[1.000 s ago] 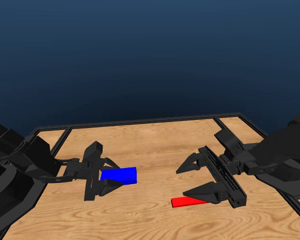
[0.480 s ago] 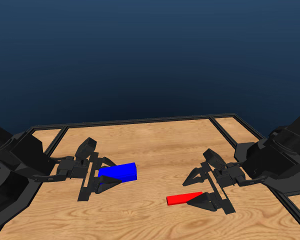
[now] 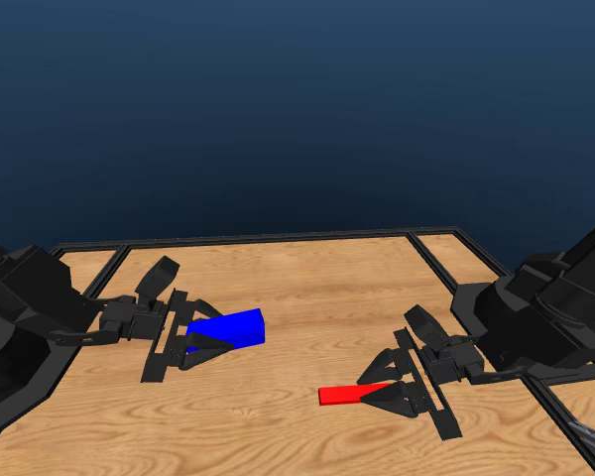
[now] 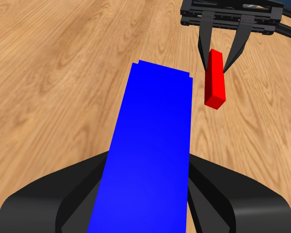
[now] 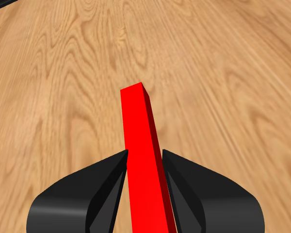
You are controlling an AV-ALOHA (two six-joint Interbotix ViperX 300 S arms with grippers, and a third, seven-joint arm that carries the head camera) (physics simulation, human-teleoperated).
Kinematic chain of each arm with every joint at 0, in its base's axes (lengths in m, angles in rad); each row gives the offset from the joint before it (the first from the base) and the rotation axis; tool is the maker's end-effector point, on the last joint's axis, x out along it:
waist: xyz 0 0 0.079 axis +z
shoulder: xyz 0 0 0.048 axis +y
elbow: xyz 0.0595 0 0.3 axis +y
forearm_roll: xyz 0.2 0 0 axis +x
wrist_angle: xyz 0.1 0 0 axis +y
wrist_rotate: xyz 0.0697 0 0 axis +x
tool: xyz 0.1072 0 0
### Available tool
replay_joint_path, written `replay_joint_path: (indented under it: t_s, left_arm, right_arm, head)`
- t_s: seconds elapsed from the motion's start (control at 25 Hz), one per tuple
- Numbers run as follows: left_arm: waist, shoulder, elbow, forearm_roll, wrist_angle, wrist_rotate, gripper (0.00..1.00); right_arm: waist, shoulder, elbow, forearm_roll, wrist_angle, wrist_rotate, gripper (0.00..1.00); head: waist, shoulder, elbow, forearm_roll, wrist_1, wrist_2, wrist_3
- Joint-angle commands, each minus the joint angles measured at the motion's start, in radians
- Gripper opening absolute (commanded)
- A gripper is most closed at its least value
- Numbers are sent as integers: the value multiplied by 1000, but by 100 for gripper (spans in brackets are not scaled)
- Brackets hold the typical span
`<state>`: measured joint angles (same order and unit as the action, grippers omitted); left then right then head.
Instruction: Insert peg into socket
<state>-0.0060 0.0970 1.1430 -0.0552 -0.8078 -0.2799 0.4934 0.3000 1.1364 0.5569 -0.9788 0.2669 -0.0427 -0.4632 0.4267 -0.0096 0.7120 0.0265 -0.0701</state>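
The socket (image 3: 230, 327), a bright blue block, is near the table's left, and my left gripper (image 3: 200, 340) is shut on its left end. In the left wrist view the socket (image 4: 153, 126) fills the middle, a black jaw pressed to each side. The peg (image 3: 341, 395), a thin red bar, is at the right of the table, and my right gripper (image 3: 385, 385) is shut on its right end. The right wrist view shows the peg (image 5: 138, 126) pinched between both jaws, pointing out over the wood. From the left wrist the peg (image 4: 215, 85) shows lengthwise, ahead and to the right of the socket. I cannot tell whether either piece is clear of the table.
The wooden table (image 3: 297, 297) has a black frame rail (image 3: 278, 238) along its far edge, and rails mark off strips at both sides. Both arms' bulky black bodies fill the lower corners of the head view.
My right gripper's jaws, wide apart a second ago, have shut onto the peg. The left jaws have drawn in against the socket. The head camera has shifted, so the whole scene sits differently.
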Motion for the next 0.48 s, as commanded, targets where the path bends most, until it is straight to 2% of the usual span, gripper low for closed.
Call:
replay_joint_path:
  t_s: [0.04,0.08,0.16,0.28,0.44,0.48]
  left_arm:
    - [-14,-25,2,-5,-39,-17,0]
    - [-17,-26,1,-6,-41,-19,0]
    - [-31,-34,-8,-15,-38,-27,0]
    - [-76,-59,-37,-32,42,-13,0]
    - [-131,-108,-78,-65,172,13,0]
    - [-147,-110,-80,-66,164,7,0]
  right_arm:
    - [65,-30,-23,56,-58,-33,0]
    - [68,-18,-5,66,-57,-38,0]
    - [74,-41,-13,66,-64,-52,0]
    - [17,-92,-3,70,-33,-93,0]
    - [-66,-145,3,29,81,-166,0]
    - [-80,-166,-7,29,102,-175,0]
  head:
    - [-13,-25,-3,-4,-1,-14,26]
    - [-15,-27,-2,-4,0,-15,27]
    - [-20,-32,0,-6,0,-17,33]
    - [-22,-38,4,-5,-1,-14,41]
    - [-17,-38,10,-2,-5,-5,43]
    - [-14,-37,10,-1,-8,-4,42]
